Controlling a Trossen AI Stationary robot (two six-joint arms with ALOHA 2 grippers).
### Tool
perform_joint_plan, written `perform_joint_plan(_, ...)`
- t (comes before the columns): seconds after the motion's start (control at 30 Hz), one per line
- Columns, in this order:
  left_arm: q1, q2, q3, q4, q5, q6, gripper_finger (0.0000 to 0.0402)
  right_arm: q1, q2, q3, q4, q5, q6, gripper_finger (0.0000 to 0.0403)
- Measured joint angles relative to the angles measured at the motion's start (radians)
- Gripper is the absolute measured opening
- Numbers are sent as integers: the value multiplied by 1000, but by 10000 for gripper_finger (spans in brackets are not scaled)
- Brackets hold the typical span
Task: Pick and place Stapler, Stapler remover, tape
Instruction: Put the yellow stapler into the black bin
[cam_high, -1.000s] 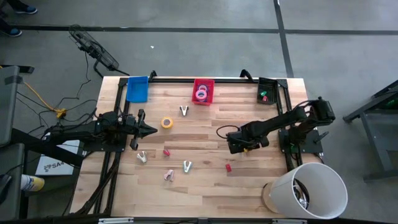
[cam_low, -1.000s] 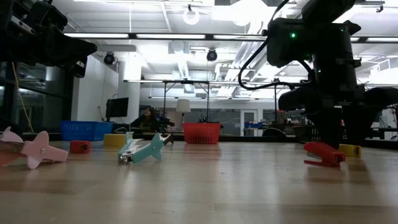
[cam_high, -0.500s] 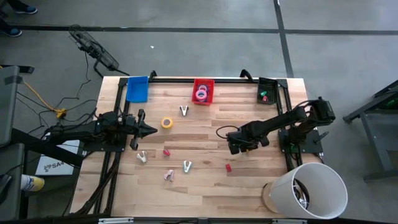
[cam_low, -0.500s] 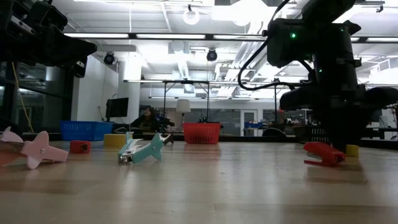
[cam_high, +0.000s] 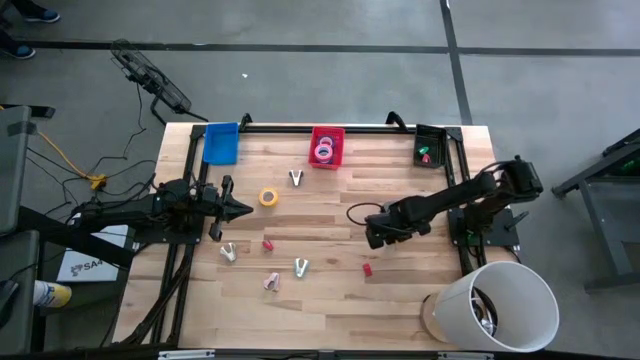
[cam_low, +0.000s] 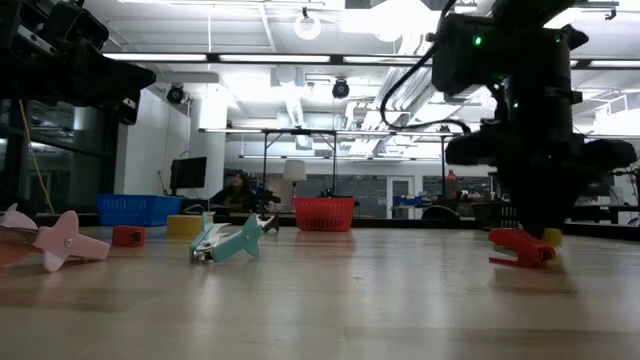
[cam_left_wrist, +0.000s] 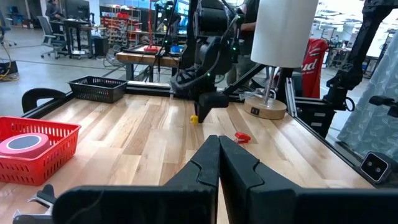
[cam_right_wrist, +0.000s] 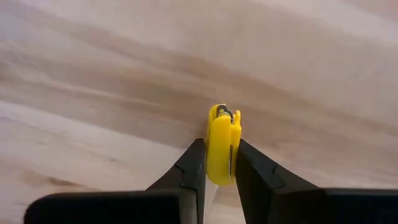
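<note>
My right gripper points down at the table's right middle and is shut on a small yellow stapler, which also shows in the low view. A red stapler lies just nearer on the wood. A yellow tape roll lies flat left of centre, and a pink roll sits in the red basket. Several staple removers lie scattered on the near left. My left gripper is shut and holds nothing, level at the left. My right gripper pinches the yellow stapler's two broad sides between its two fingers. The fingers come from above, pointing down, one on each side. The stapler stands on edge at table height; whether it rests on the wood or hangs just clear I cannot tell.
A blue basket and a black basket stand along the far edge beside the red one. A white lamp stands at the near right corner. Bare wood lies between the two arms.
My right gripper has shut on the yellow stapler, staying over the same spot. The stapler now shows close against the fingers in the low view instead of apart beside them.
</note>
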Motion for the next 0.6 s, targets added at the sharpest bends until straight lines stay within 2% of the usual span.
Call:
perform_joint_plan(0.27,0,0,0,0,0,0,1,-30,-83,0,-13,122,-26,56)
perform_joint_plan(0.6,0,0,0,0,0,0,1,-139,-188,0,-28,216,-222,54)
